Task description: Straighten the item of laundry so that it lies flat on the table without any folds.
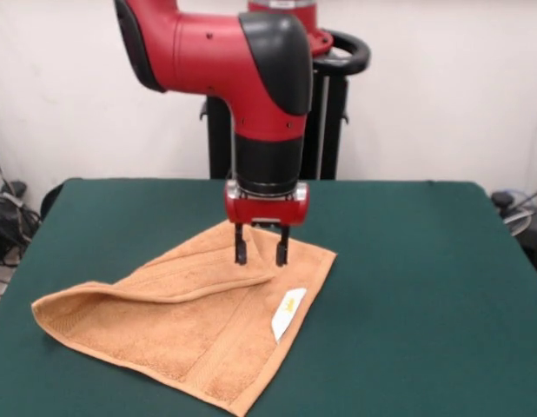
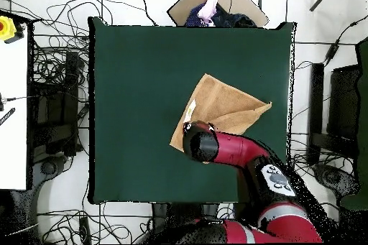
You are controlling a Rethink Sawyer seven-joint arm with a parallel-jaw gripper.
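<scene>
**Clerk:** Dark green felt table (image 1: 425,287), white wall behind; entries run from the near edge outward in the front view.

**Checker:** First item?

**Clerk:** Orange-tan terry towel (image 1: 177,326); lies left of centre on the table, not flat; one corner folded over along a diagonal crease, giving a rough triangle with its nearest corner well in from the table's front edge; woven border band along the right side; white tag (image 1: 288,314) on that right edge.

**Checker:** Next?

**Clerk:** Gripper (image 1: 261,250); two dark fingers spread apart, pointing straight down, tips over the towel's far part, just at the cloth; contact cannot be told; nothing pinched between them.

**Checker:** Behind it?

**Clerk:** Red and black Sawyer arm (image 1: 251,61), descending from above; black pedestal (image 1: 325,130) at the far side.

**Checker:** Overhead view?

**Clerk:** Towel (image 2: 226,109) right of centre; arm (image 2: 230,147) covering its lower part; cables (image 2: 54,77) on the floor around the table.
</scene>
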